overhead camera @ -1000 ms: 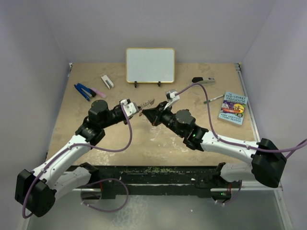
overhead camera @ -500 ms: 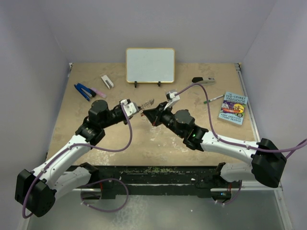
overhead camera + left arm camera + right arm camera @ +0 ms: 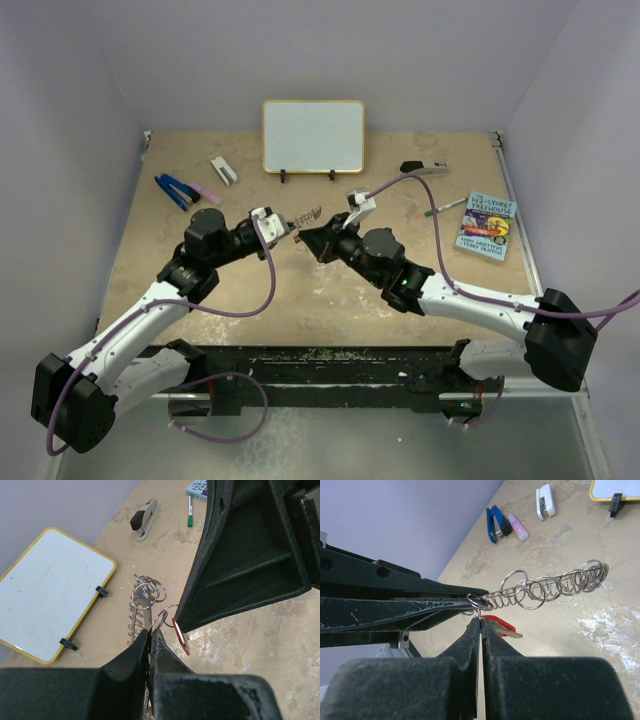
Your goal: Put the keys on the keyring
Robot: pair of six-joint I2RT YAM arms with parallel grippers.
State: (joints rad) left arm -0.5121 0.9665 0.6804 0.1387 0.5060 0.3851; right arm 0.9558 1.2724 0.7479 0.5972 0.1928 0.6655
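Threading stage, by the look of things: key and ring brought together in the air above the middle of the counter, not yet clearly joined. Left gripper with jaws pinched shut on the near end of the keyring, holding it out roughly level. Right gripper with jaws shut tight on the red-headed key's small split ring, though the exact spot of the hold is hard to make out. Small split ring standing up just past those tips, right against the keyring's held end. Tips of the two grippers almost touching.

Next move, most likely: fine work. Ease the small ring's split onto the keyring's wire, then turn it round until fully on. Calls for a firm left grip, so that nothing twists away. Cannot tell whether the small ring is already hooked on.

Keyring from the right wrist view: a row of thin bright silver loops, overlapping like a coil. From the left wrist view: a cluster of round loops at the far end. Key far smaller, with a red plastic head.
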